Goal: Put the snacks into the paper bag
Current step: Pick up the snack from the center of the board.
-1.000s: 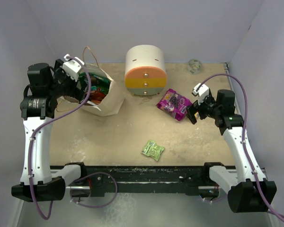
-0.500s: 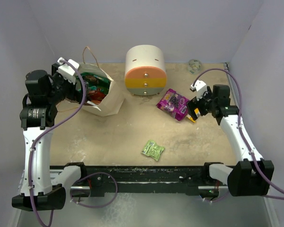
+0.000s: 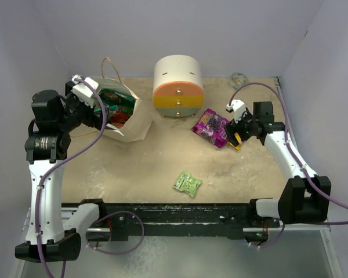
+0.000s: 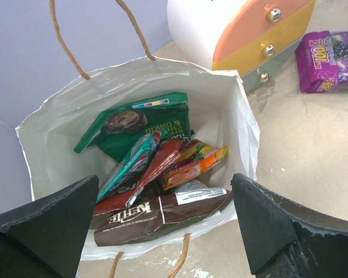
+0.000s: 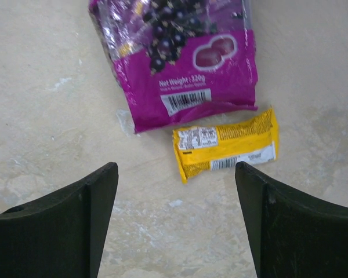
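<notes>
Yellow packet (image 5: 225, 149) is lying on the bench (image 5: 40, 87) at centre frame, just below the purple packet (image 5: 185, 87), ahead of the wide-spread right jaws.

The right arm extended toward the far edge of the bench (image 3: 151, 168), and its lower link swung away from the near edge. The right hand (image 5: 175, 174) lowered slightly, exposing the yellow packet (image 5: 226, 147) in the top view. The left hand (image 4: 165, 178) shifted slightly toward the near edge, at the paper bag (image 4: 52, 133).
</notes>
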Available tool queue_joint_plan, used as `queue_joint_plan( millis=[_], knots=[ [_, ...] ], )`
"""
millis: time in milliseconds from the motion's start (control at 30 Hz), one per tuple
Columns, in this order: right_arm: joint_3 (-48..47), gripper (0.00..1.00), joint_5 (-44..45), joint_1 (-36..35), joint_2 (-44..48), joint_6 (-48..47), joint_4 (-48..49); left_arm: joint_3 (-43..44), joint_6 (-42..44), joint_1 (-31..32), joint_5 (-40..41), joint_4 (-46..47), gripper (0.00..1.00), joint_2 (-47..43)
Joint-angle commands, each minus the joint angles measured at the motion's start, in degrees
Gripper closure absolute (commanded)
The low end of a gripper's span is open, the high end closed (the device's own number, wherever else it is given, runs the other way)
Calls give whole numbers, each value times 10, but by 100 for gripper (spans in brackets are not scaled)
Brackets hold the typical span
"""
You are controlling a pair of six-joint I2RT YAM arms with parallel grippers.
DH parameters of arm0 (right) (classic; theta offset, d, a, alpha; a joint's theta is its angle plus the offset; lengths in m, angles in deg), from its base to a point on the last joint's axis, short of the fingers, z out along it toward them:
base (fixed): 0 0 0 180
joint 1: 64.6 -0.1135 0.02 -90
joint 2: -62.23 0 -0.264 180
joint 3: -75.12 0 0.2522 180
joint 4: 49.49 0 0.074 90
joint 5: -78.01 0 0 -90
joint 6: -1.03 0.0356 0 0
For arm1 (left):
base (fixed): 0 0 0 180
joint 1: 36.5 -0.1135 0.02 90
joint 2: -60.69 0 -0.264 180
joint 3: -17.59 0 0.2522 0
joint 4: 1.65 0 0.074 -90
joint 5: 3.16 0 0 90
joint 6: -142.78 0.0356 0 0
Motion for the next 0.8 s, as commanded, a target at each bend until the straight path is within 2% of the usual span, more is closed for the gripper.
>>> queue_joint_plan(
  millis=[0, 133, 367, 567, 767],
  knots=[
    [-39, 19, -26, -43, -17, -9, 21, -6, 11, -3, -19, 13, 1, -9],
    [-41, 22, -9, -81, -44, -5, 53, 0, 20, -4, -21, 3, 1, -11],
    [-56, 24, 1, -108, -91, -6, 60, 6, 28, -3, -30, -7, 1, -16],
    [-32, 24, 53, -110, -75, -13, 25, -5, 28, -3, -32, -8, 1, -19],
    [44, 22, 144, -108, -42, -31, 43, -16, 24, -3, -36, -1, 1, -22]
  ],
)
